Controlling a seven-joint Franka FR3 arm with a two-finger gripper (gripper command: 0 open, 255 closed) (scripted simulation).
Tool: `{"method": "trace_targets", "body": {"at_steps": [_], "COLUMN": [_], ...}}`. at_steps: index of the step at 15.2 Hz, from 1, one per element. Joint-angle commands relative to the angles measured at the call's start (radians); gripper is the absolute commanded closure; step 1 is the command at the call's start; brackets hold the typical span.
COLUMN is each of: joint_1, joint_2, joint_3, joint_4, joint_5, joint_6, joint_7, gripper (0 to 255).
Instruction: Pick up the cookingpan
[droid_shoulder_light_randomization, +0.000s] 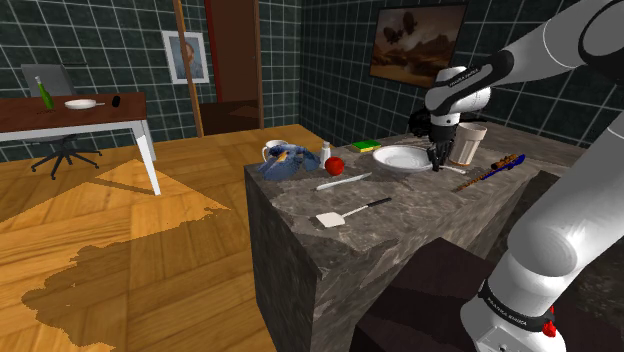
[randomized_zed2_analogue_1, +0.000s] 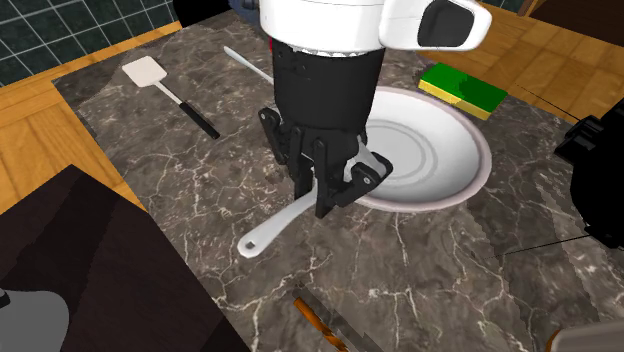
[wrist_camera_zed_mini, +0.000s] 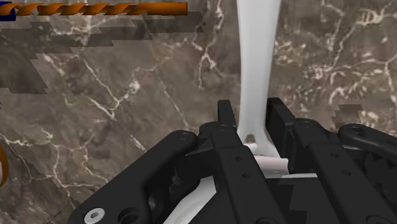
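The cooking pan is a white shallow round pan lying on the dark marble counter. Its long white handle points toward the counter's near edge in the second exterior view. My black gripper comes straight down over the handle close to where it joins the pan. In the wrist view the fingers press against both sides of the handle, so the gripper is shut on it. In the shoulder view the gripper stands at the right rim of the pan.
A green and yellow sponge lies behind the pan, a white spatula to its left. A twisted orange rod with a blue end lies near the handle's end. A cup stands close beside the gripper. A red apple and a crumpled blue cloth sit farther left.
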Motion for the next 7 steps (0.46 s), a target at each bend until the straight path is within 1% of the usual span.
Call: {"method": "trace_targets", "body": {"at_steps": [1, 5, 7], "joint_1": [0.001, 0.002, 0.002], "joint_2": [-0.016, -0.041, -0.042], "joint_3": [0.004, 0.01, 0.011], "joint_4": [0.015, 0.047, 0.049], "joint_5": [-0.003, -0.007, -0.008], "joint_6": [-0.03, -0.086, -0.088], "joint_7": [0.003, 0.003, 0.003], "gripper": [255, 255, 255]}}
